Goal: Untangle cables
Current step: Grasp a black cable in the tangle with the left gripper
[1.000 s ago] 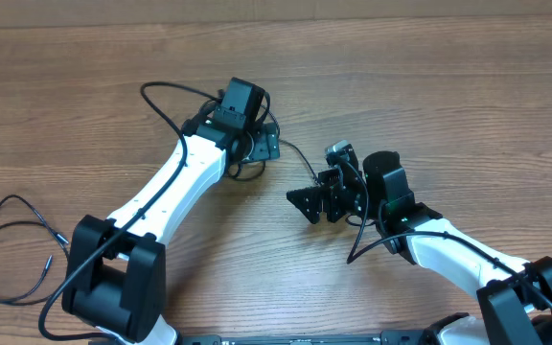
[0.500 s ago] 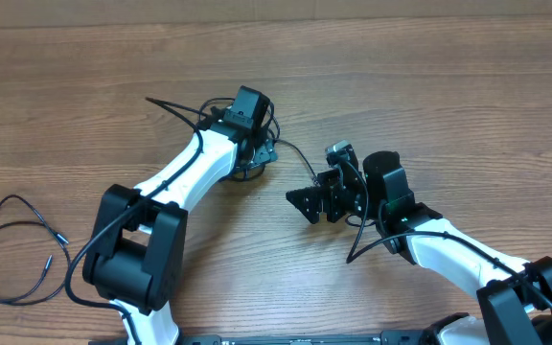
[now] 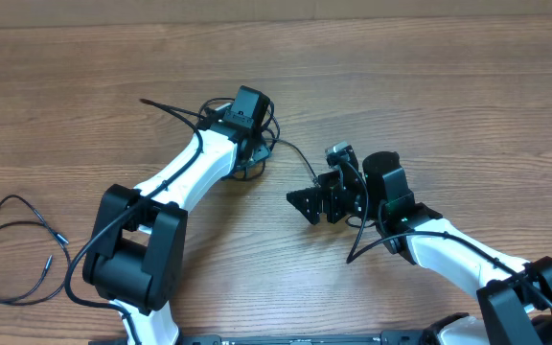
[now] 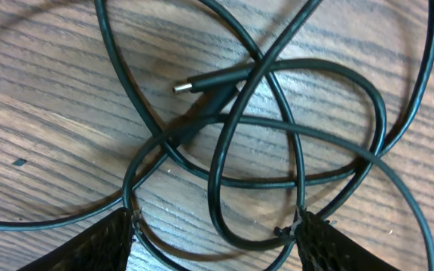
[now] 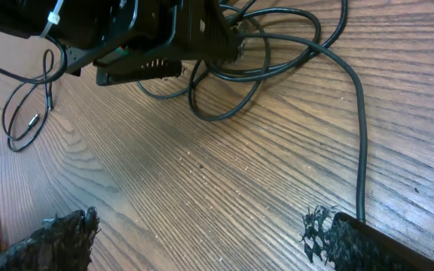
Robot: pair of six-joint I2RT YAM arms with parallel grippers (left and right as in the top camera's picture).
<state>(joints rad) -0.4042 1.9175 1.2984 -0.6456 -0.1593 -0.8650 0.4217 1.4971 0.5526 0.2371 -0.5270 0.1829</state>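
Desk [image 3: 429,77] with left gripper [image 4: 217,237] directly over the cable knot [image 4: 236,118], jaws apart astride its loops; right gripper [image 5: 202,237] near the cable knot, jaws wide, empty. Close on one strand only (never a crossing). Left wrist alone shows the plug [image 4: 202,81] within the cable knot; overhead shows a loose cable [image 3: 12,198], cut off by the left edge, well apart from it.

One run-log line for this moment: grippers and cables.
left gripper: open, straddling cable tangle | right gripper: open, empty | status: knotted, lying on table
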